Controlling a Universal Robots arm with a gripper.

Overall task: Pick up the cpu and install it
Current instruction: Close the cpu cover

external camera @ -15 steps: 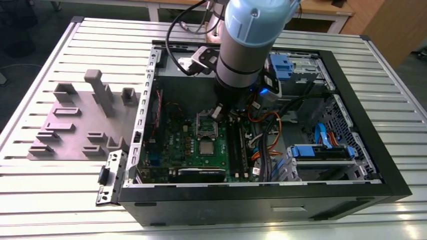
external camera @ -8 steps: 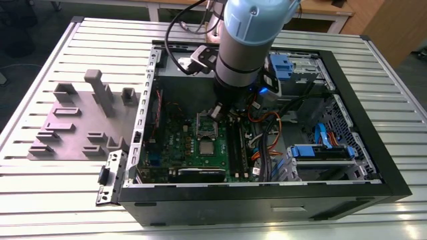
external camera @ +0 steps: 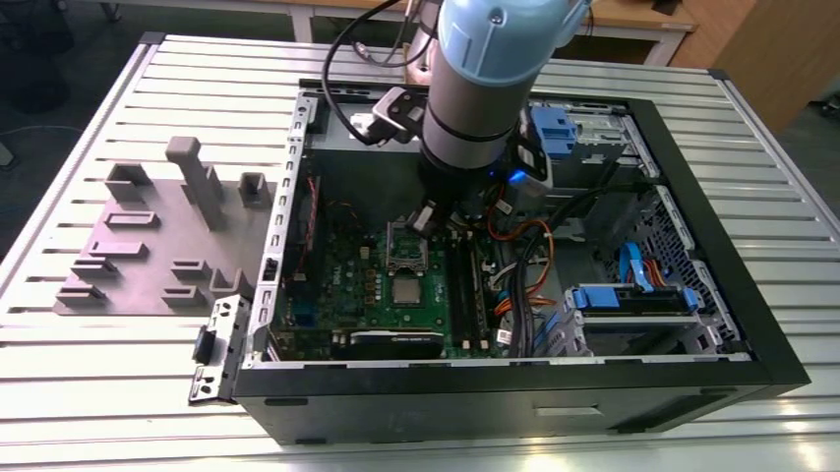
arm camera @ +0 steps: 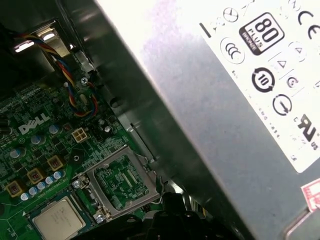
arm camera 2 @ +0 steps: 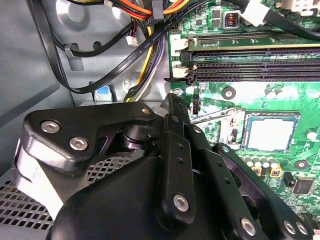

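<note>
The cpu (external camera: 409, 291) lies flat in its socket on the green motherboard (external camera: 352, 275) inside the open computer case. It is a small silver square in both wrist views (arm camera 2: 271, 134) (arm camera: 59, 218). The silver socket frame (external camera: 408, 246) (arm camera 2: 220, 124) (arm camera: 122, 182) stands swung up beside the cpu, leaving it uncovered. My gripper (external camera: 427, 218) (arm camera 2: 173, 100) hangs inside the case just above the raised frame's far end, a short way from the cpu. Its fingers are shut and hold nothing.
The black case wall (external camera: 735, 295) rings the work area. A grey power supply with a white label (arm camera: 240, 75) sits close beside the gripper. Black memory slots (arm camera 2: 250, 70) and cable bundles (arm camera 2: 125, 45) (external camera: 525, 275) flank the socket. A grey fixture plate (external camera: 157, 246) lies on the table at the exterior view's left.
</note>
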